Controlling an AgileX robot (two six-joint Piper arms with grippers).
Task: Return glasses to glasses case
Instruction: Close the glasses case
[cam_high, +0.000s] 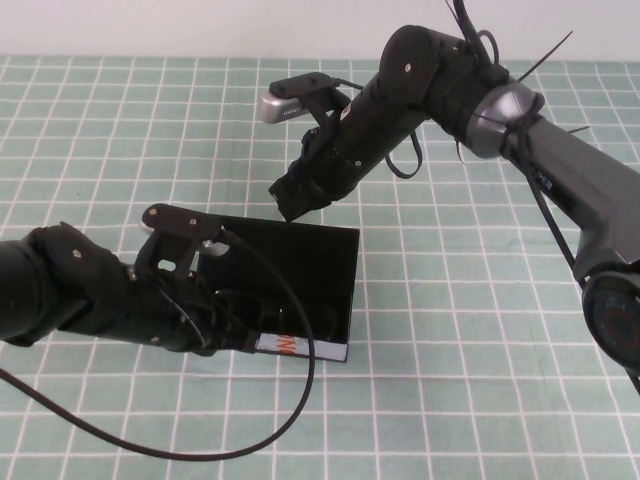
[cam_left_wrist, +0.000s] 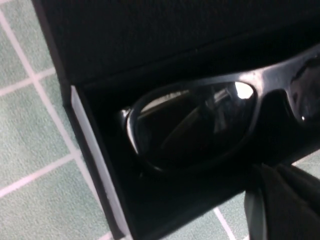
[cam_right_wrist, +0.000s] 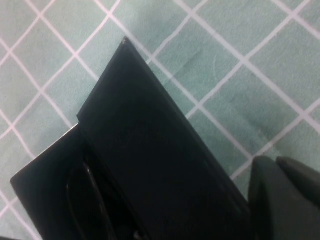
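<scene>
- Glasses case: black box near table centre, lid flap open and tilted up at the far side; white front strip w/ orange print faces the robot, at about 6 o'clock of the case.
- Glasses: inside the case — left wrist view shows a black thick rim and a dark lens sitting in the black interior, just beside the white side wall. Right wrist view gives only a dim outline of the frame in the open compartment.
- Left gripper: low over the case's near-left part, at about 8 o'clock of the case; arm comes in from the left edge. One dark fingertip shows by the case's near edge, close to the glasses. Can't tell if the pincer is wide, narrow or holding anything.
- Right gripper: at the lid's far edge, about 12 o'clock of the case, arm reaching in from the right. Fingers look drawn together, narrow; touching the lid or just above it — can't tell.
- Table: green mat w/ white grid.
- Black cable loops from the left arm across the mat in front of the case.
</scene>
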